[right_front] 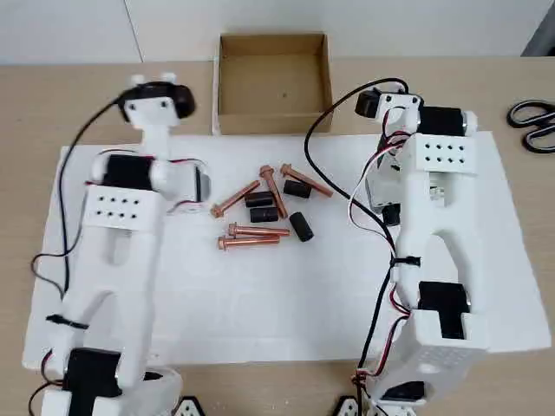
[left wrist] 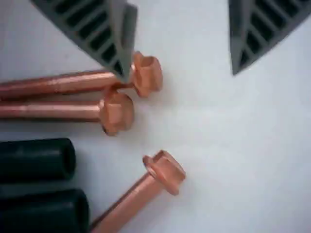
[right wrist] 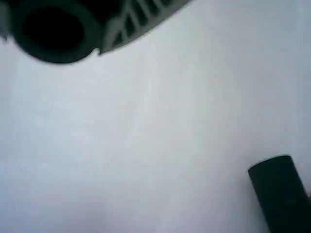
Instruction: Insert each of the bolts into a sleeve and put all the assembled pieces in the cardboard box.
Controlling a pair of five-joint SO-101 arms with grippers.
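Left wrist view: a copper bolt (left wrist: 68, 83) is partly covered by one fingertip (left wrist: 121, 63) of the left end effector (left wrist: 181, 75), which is itself cropped by the frame. That bolt, a second bolt (left wrist: 58, 110) just beside it and a third bolt (left wrist: 146, 187) are cut off along their shafts, far ends unseen. Two black sleeves (left wrist: 34, 159) are cropped likewise.

Right wrist view: a dark tube (right wrist: 48, 31) is seen blurred and cropped beside the right end effector (right wrist: 136, 22); whether it is gripped cannot be told. Another sleeve (right wrist: 279, 191) is cut off at a corner.

High view: scissors (right_front: 533, 124) are cut off by the frame's edge.
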